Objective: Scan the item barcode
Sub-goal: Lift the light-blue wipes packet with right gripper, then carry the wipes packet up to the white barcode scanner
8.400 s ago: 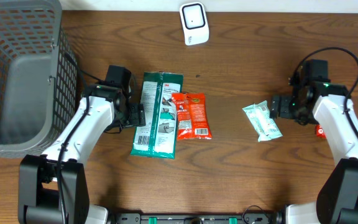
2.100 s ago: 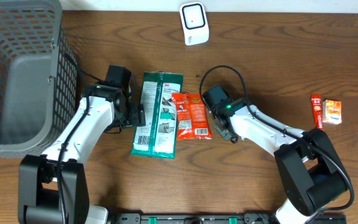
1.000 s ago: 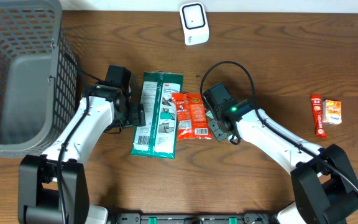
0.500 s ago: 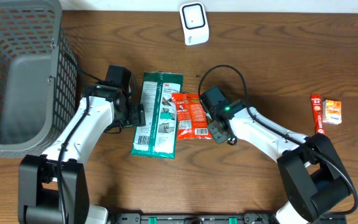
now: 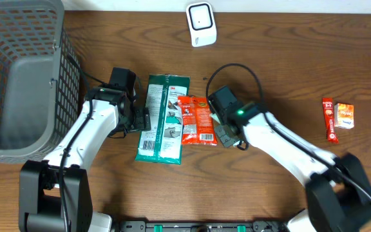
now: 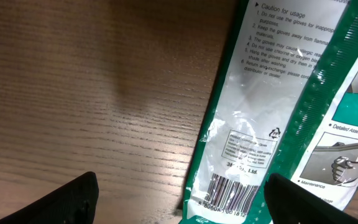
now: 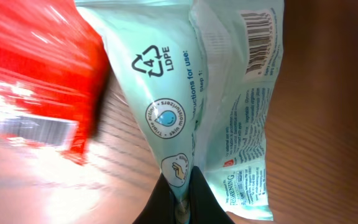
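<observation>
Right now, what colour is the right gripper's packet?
Pale mint green packet, clearest in right wrist view.

Two white arms, black at every joint!
Left arm (image 5: 89, 135) and right arm (image 5: 282, 145) both wear smooth white shells with black joint housings (image 5: 122, 80). A thin black cable (image 5: 237, 66) arcs off the right arm's wrist, a small green light (image 5: 241, 113) glows there, and the blunt fingers (image 6: 73, 199) are matte black.

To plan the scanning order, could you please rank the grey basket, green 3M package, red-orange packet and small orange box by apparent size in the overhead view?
1. grey basket, largest
2. green 3M package
3. red-orange packet
4. small orange box, smallest
</observation>
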Available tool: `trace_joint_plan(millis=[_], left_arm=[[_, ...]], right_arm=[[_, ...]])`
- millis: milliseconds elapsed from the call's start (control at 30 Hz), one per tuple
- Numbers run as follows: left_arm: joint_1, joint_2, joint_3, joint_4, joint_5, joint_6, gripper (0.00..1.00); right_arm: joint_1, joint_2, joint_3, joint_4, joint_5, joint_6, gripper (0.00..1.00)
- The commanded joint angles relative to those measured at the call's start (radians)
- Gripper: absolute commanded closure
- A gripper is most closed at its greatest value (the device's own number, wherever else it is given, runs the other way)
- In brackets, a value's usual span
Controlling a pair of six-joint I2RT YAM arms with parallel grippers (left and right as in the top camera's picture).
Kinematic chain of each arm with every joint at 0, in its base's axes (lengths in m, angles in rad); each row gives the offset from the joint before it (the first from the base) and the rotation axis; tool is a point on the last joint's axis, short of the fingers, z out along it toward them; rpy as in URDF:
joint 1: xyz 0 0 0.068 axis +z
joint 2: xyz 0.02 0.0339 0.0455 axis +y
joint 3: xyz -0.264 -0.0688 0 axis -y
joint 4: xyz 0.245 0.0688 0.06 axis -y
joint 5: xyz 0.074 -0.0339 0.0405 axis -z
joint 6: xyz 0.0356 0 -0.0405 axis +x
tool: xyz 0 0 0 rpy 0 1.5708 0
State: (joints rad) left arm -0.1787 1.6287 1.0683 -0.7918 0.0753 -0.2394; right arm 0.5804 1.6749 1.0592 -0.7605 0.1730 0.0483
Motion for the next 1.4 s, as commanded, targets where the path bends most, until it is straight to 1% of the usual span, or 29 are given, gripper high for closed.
trace_joint_plan(millis=[0, 233, 400, 533, 633, 767, 833, 933, 1033, 1100, 1233, 1367], left_arm=[[0.000, -0.001, 0.004, -0.003, -0.008, -0.003, 0.14], [0.000, -0.001, 0.004, -0.003, -0.009, -0.003, 0.14], [0.000, -0.001, 0.004, -0.003, -0.008, -0.003, 0.14], [0.000, -0.001, 0.004, -0.003, -0.009, -0.002, 0.14], [0.000, -0.001, 0.004, -0.003, -0.008, -0.002, 0.14], [0.000, -0.001, 0.004, -0.003, -0.008, -0.003, 0.14], [0.000, -0.001, 0.004, -0.003, -0.008, -0.003, 0.14], [0.000, -0.001, 0.004, -0.003, -0.009, -0.003, 0.14], [0.000, -0.001, 0.004, -0.003, -0.008, -0.003, 0.14], [0.000, -0.001, 0.004, -0.003, -0.008, -0.003, 0.14], [0.000, -0.001, 0.004, -0.003, -0.009, -0.003, 0.14], [0.000, -0.001, 0.004, -0.003, -0.009, -0.002, 0.14]], right_arm=[[-0.004, -0.112, 0.029, 0.011, -0.058, 0.107, 0.99], [-0.061, -0.253, 0.069, 0.012, -0.283, 0.190, 0.99], [-0.113, -0.264, 0.206, -0.031, -0.400, 0.268, 0.99], [-0.125, -0.261, 0.341, -0.040, -0.412, 0.341, 0.99], [-0.132, -0.249, 0.452, -0.037, -0.394, 0.462, 0.99], [-0.136, -0.212, 0.602, 0.014, -0.351, 0.520, 0.99], [-0.136, -0.190, 0.665, 0.074, -0.329, 0.563, 0.99], [-0.136, -0.155, 0.729, 0.217, -0.307, 0.640, 0.99], [-0.136, -0.127, 0.748, 0.372, -0.251, 0.754, 0.99], [-0.136, -0.105, 0.748, 0.470, -0.254, 0.812, 0.99], [-0.146, -0.019, 0.748, 0.655, -0.384, 0.973, 0.99], [-0.181, 0.115, 0.761, 0.850, -0.544, 1.170, 0.99]])
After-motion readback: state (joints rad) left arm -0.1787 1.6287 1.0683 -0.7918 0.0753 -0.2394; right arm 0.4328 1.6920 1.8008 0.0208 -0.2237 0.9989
